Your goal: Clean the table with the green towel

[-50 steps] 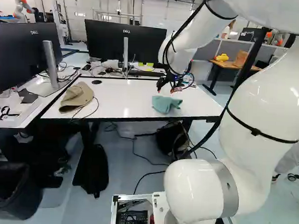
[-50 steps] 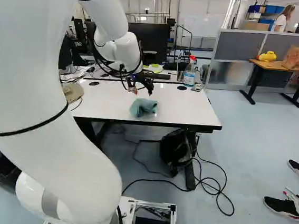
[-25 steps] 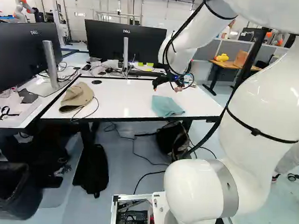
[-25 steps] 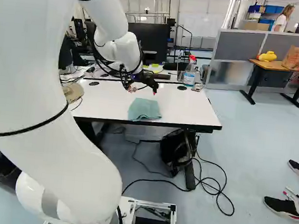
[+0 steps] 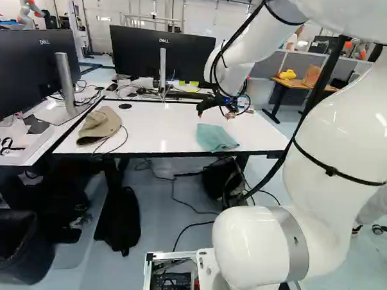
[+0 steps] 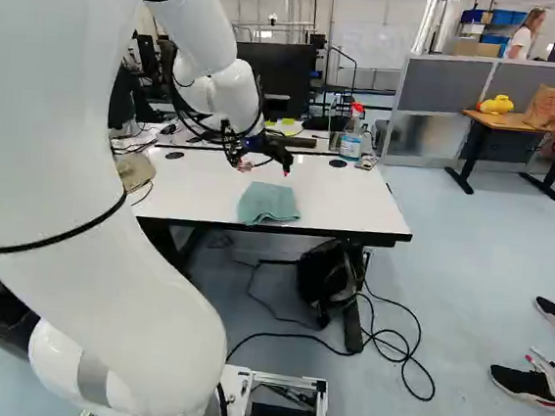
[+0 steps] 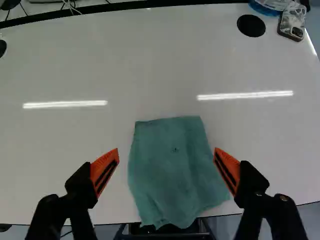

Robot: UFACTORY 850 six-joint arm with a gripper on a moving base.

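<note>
Wrist view shows the green towel [image 7: 172,170] laid fairly flat in a rough square, its lower end crumpled, at the near edge of the white table [image 7: 75,70]. It is not held: the gripper [image 7: 166,149] is poised above, with its fingers spread wide. Whether any of the surface is already wiped cannot be told; grasping the towel and the wiping strokes seem left to be done. Beyond, a cap [image 5: 99,126] and a spray bottle [image 6: 352,135] are set towards opposite ends, best avoided by wide strokes.
</note>
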